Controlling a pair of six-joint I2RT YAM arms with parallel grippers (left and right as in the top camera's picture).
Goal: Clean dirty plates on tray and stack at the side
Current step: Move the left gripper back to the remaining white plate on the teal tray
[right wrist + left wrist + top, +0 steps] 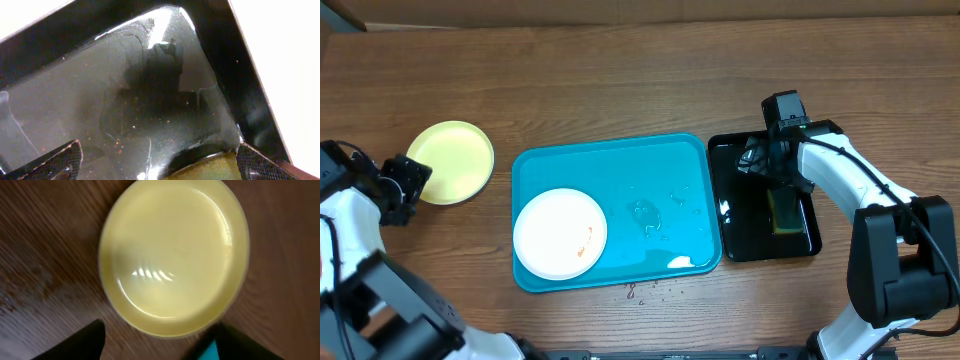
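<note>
While the right gripper [758, 160] is hanging wide open over the shiny black plastic tray [745, 228], the left gripper [412, 178] is hovering open beside the round pale yellow plate [451, 162], and the smeared round white plate [558, 232] is lying in the big turquoise plastic tray [620, 168].

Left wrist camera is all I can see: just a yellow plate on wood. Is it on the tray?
Observer: No. The yellow plate sits on the table, left of the blue tray.
Operator: Anything on the tray?
Observer: One white plate with an orange smear, plus water puddles.
Operator: Where's the other arm?
Observer: The right gripper hangs over a black tray holding a greenish sponge.
</note>
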